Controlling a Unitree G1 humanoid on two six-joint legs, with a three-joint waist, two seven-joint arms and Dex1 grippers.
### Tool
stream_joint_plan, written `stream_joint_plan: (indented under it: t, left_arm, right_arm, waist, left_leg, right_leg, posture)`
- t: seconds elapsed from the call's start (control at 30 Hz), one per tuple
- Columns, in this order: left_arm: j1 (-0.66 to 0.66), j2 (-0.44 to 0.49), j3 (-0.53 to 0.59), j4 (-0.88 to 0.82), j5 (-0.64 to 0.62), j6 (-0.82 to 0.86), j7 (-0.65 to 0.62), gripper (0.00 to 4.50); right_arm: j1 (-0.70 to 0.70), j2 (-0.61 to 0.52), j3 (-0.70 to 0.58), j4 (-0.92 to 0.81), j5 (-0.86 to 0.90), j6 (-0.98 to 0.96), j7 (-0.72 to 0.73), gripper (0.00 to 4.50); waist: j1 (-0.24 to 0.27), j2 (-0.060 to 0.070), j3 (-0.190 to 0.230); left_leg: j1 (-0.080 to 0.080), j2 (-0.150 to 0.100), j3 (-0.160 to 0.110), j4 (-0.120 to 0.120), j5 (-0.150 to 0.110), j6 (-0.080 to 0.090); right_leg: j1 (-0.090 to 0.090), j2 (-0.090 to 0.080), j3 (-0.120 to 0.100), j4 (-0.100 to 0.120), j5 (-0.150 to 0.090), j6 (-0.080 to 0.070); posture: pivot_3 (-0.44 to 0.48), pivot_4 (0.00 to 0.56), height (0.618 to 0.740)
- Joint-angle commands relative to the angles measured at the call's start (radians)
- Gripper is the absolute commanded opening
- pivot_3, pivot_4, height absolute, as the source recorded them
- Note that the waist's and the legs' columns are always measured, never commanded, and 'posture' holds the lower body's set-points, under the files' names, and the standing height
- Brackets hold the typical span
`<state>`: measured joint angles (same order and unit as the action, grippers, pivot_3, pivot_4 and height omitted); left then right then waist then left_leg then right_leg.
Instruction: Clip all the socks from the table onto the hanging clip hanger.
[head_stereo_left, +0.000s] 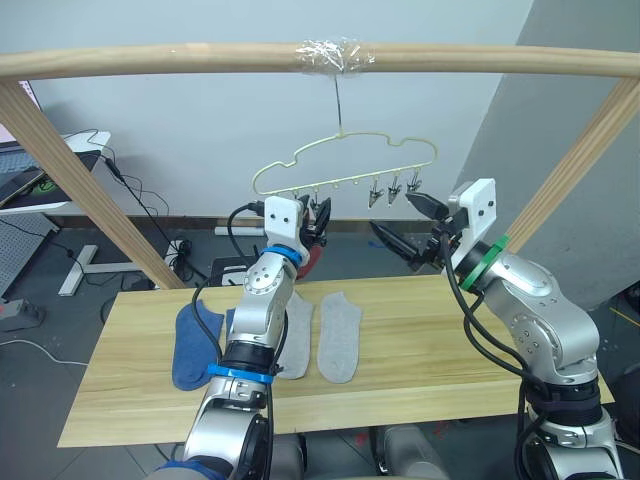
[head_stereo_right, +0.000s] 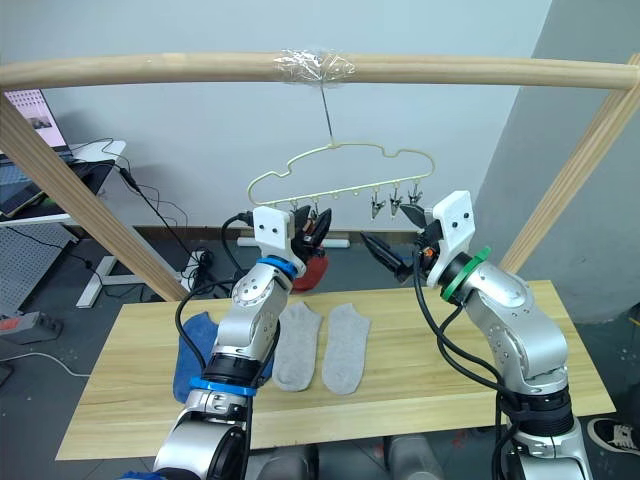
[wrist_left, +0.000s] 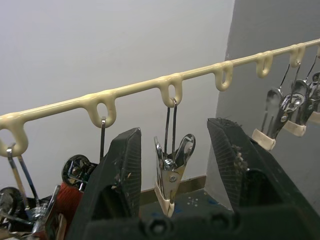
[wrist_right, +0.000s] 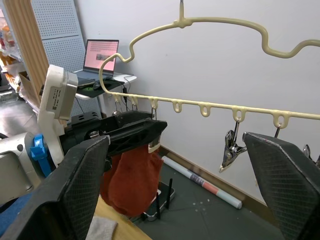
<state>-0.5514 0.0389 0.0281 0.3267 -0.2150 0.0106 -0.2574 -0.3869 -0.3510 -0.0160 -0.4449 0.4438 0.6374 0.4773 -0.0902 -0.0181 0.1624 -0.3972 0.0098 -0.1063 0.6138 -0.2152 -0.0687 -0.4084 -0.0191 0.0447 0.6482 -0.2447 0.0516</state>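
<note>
The pale-yellow clip hanger (head_stereo_left: 345, 162) hangs by its hook from the taped wooden pole. A rust red sock (wrist_right: 132, 182) hangs from the clips at the hanger's left end. My left gripper (head_stereo_left: 318, 220) is raised to that end and stands open, with a metal clip (wrist_left: 172, 167) between its fingers (wrist_left: 120, 165) but untouched. My right gripper (head_stereo_left: 408, 222) is open wide and empty, just below the hanger's right clips (head_stereo_left: 392, 190). Two light grey socks (head_stereo_left: 338, 335) lie flat side by side on the table (head_stereo_left: 450, 340). Blue socks (head_stereo_left: 192, 345) lie left of them, partly behind my left arm.
A thick wooden pole frame (head_stereo_left: 180, 58) crosses overhead, with slanted posts (head_stereo_left: 90, 190) at both sides behind the table. A desk with a laptop (wrist_right: 100, 57) and floor cables stand at the back left. A grey wall panel (head_stereo_left: 560, 120) rises at the right.
</note>
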Motion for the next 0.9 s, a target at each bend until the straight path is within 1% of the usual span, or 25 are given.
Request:
stream_joint_plan:
  t: [0.03, 0.43, 0.9]
  left_arm:
    - [-0.002, -0.015, -0.006, -0.039, -0.013, -0.013, -0.027, 2.29]
    - [-0.001, -0.019, 0.0, -0.045, -0.014, -0.003, -0.05, 2.29]
    - [-0.02, -0.006, 0.0, -0.003, 0.01, -0.012, -0.037, 2.29]
  right_arm:
    - [-0.019, -0.005, -0.014, -0.03, 0.012, -0.016, -0.003, 4.5]
    - [-0.014, 0.0, -0.019, -0.026, 0.023, -0.012, -0.015, 4.5]
    - [-0.014, -0.003, -0.02, -0.028, 0.027, -0.007, -0.018, 4.5]
  waist:
    - [0.0, 0.0, 0.0]
    - [0.0, 0.0, 0.0]
    - [0.0, 0.0, 0.0]
  left_leg:
    - [0.0, 0.0, 0.0, 0.0, 0.0, 0.0]
    - [0.0, 0.0, 0.0, 0.0, 0.0, 0.0]
    - [0.001, 0.0, 0.0, 0.001, 0.0, 0.0]
  right_leg:
    - [0.0, 0.0, 0.0, 0.0, 0.0, 0.0]
    - [0.0, 0.0, 0.0, 0.001, 0.0, 0.0]
    - [0.001, 0.0, 0.0, 0.001, 0.0, 0.0]
  posture:
    - [-0.162, 0.133, 0.74]
    - [-0.159, 0.138, 0.74]
    - [-0.163, 0.143, 0.74]
